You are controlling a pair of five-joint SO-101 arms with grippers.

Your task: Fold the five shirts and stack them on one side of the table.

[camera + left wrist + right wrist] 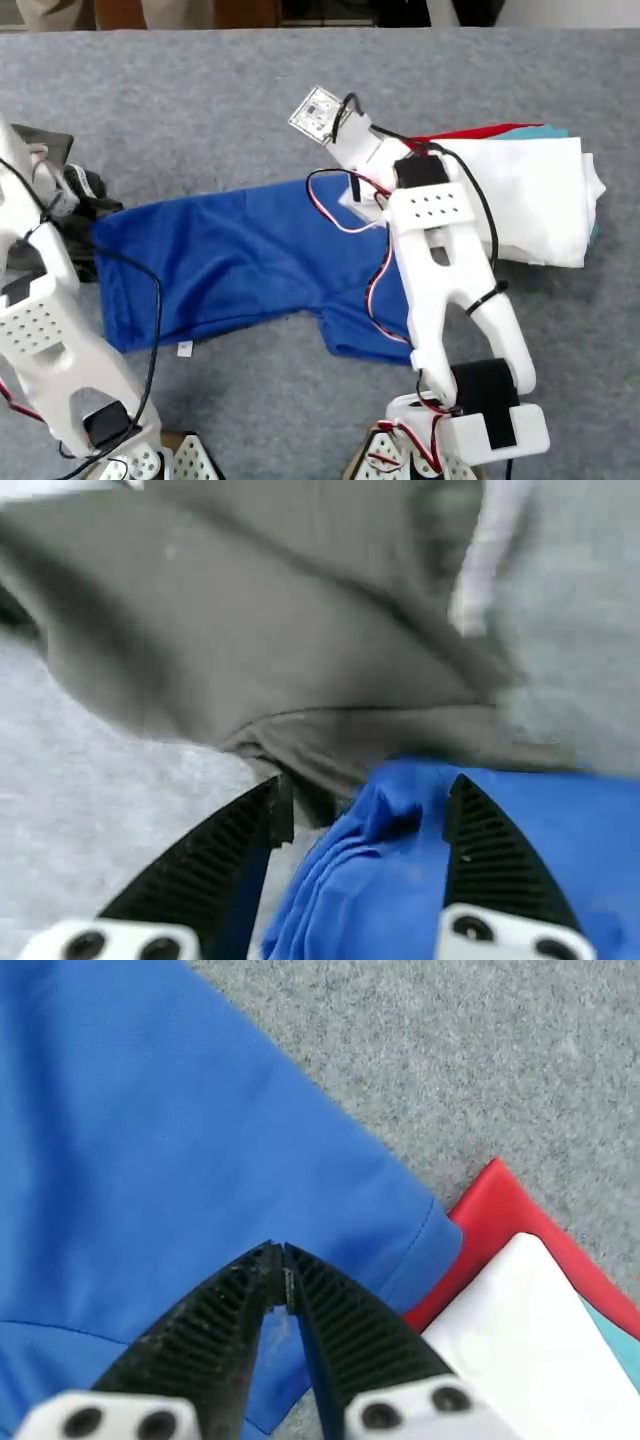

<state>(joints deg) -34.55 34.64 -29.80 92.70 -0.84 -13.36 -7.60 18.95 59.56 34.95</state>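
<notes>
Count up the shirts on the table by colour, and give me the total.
blue shirt: 1
white shirt: 1
red shirt: 1
teal shirt: 1
dark grey shirt: 1
Total: 5

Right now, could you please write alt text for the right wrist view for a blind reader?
The right gripper, shut, points down at a blue shirt. Beside its edge, a red shirt, a white shirt and a teal shirt lie stacked on the grey table.
</notes>
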